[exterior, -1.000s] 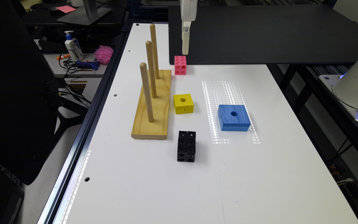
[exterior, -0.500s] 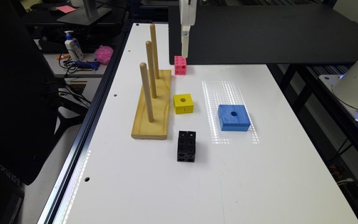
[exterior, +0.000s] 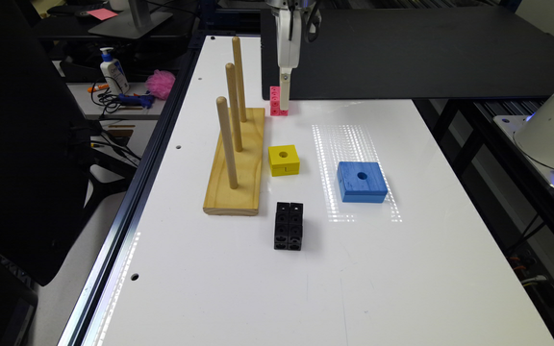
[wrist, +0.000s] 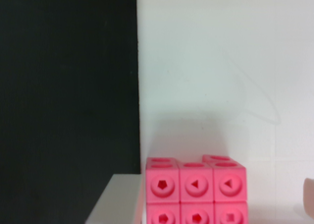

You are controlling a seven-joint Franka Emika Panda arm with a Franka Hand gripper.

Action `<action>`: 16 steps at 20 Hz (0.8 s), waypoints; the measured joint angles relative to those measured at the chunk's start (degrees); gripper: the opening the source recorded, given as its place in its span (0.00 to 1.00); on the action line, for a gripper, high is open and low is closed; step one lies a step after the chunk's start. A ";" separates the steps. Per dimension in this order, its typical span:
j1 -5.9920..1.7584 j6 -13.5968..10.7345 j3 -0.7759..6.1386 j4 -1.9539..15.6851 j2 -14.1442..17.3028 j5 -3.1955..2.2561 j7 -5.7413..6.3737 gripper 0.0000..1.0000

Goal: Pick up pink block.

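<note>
**A:** Wrist view: jaws are apart, nothing held. One finger (wrist: 117,199) sits just beside one side face of the pink block (wrist: 196,194). A sliver of the other shows at the frame edge, with a clear gap to the block. So it's straddling, not clamped.

**B:** Where's the block on the table?

**A:** At the far end of the white table (exterior: 402,269), against the edge of the black panel (exterior: 426,53). It's just off the far end of the peg board (exterior: 238,163), on the exterior view's right of it, and flat on the surface.

**B:** What changed?

**A:** A second ago the gripper (exterior: 284,103) hung with its tip above the block. Now it has come down to block height and the tip reaches nearly to the table. The block hasn't moved.

**B:** Meaning?

**A:** The approach looks done, so closing is next. The offset bothers me a bit. With one finger already beside the block and the other well off, closing will probably slide the block sideways before it pinches. The dimpled faces should grip fine.

**B:** Clutter?

**A:** None close. The yellow block (exterior: 284,160), blue block (exterior: 362,181) and black double cube (exterior: 288,226) all sit nearer, well apart from it.
</note>
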 joint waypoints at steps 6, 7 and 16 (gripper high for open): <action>-0.01 0.00 -0.43 0.68 0.00 -0.06 -0.01 1.00; -0.01 0.00 -0.43 0.71 0.00 -0.06 -0.01 1.00; 0.03 2.98 -0.37 0.78 3.33 -0.07 -0.01 1.00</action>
